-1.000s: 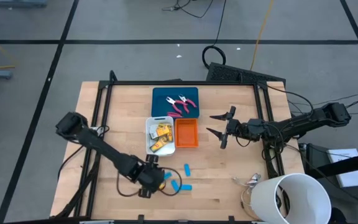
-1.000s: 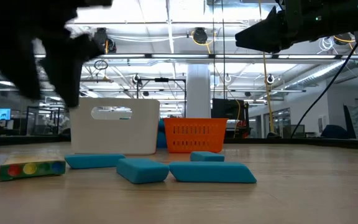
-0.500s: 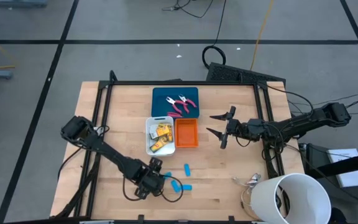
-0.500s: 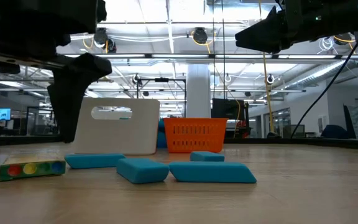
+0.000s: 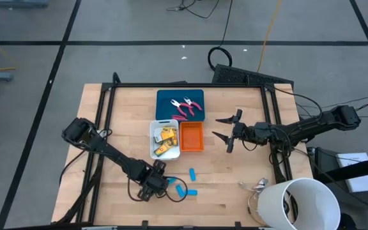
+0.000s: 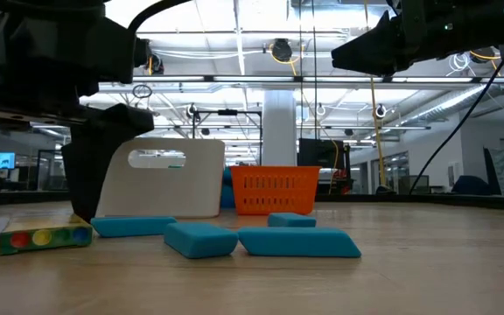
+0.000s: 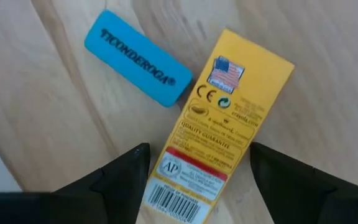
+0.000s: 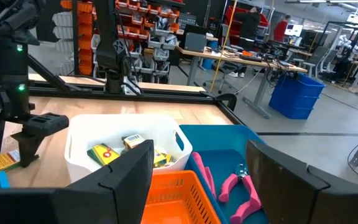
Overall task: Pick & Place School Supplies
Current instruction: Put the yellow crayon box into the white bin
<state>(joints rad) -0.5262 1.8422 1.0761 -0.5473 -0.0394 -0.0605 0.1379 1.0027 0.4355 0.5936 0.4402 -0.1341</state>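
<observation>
A yellow crayon box lies flat on the wooden table near its front edge. My left gripper points down over it, open, with one finger on each side of the box's barcode end. Blue erasers lie loose on the table beside it, one just off the box's side. My right gripper hangs open and level above the table, right of the orange tray. Two pink-handled pliers lie in the teal tray. More yellow boxes sit in the white tray.
The three trays stand together at the table's middle and far side. A big white cup stands at the near right corner, with cables beside it. A black frame rail runs along the table's edges. Bare wood lies between the erasers and the cup.
My left gripper has come down toward the table over the yellow box and has rolled about its own axis. Its fingers now reach down on either side of the box. The box and the erasers have stayed where they were.
</observation>
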